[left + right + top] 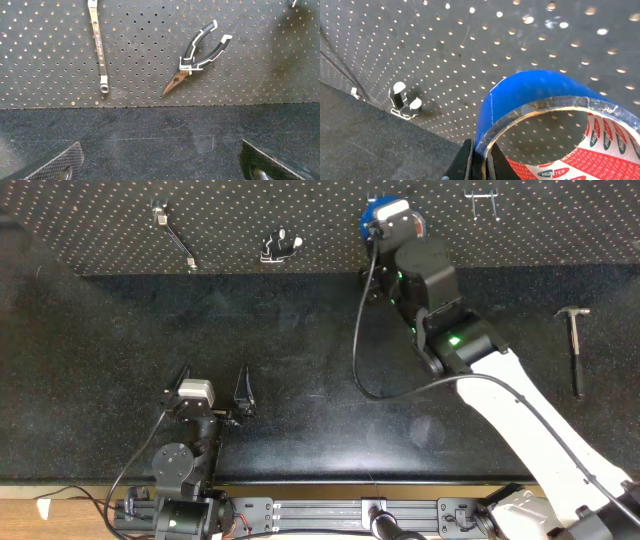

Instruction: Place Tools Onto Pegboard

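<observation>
My right gripper [390, 230] is up against the pegboard [300, 210], shut on the wall of a blue tape roll [376, 213]. In the right wrist view the fingers [466, 161] pinch the rim of the tape roll [535, 95], which has a red and white printed core. A wrench [98, 45] and black-and-white pliers [200, 55] hang on the board. A hammer [575, 345] lies on the black mat at the far right. My left gripper [215, 395] rests low near its base, open and empty, facing the board.
A bare metal double hook [483, 200] sticks out of the pegboard to the right of the tape. The pliers' handles [404, 100] show off to the side of the roll. The black mat [300, 350] covers the table between the arms.
</observation>
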`<state>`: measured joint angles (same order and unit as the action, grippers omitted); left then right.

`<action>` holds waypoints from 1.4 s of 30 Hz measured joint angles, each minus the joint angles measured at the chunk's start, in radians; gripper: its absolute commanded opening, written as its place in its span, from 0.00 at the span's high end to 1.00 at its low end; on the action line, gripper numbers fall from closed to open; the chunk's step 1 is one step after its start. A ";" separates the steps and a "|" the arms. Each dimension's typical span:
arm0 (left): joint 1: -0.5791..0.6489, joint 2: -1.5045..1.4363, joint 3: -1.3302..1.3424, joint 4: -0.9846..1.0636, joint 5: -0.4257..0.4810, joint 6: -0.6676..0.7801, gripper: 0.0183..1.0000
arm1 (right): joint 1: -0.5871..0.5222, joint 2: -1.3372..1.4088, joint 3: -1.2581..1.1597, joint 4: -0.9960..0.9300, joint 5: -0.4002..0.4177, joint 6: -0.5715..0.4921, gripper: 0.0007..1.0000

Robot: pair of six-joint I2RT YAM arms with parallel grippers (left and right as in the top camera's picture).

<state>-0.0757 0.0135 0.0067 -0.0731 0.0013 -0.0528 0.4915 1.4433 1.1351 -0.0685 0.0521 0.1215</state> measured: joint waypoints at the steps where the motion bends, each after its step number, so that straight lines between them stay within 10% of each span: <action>1: 0.000 0.000 0.000 0.000 0.000 0.000 0.00 | 0.004 0.009 0.000 0.019 0.002 -0.010 0.93; 42: 0.000 0.000 0.000 0.000 0.000 0.000 0.00 | 0.028 0.135 0.000 0.116 0.051 -0.087 0.83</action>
<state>-0.0757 0.0135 0.0063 -0.0731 0.0013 -0.0528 0.5194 1.5787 1.1347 0.0475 0.1032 0.0349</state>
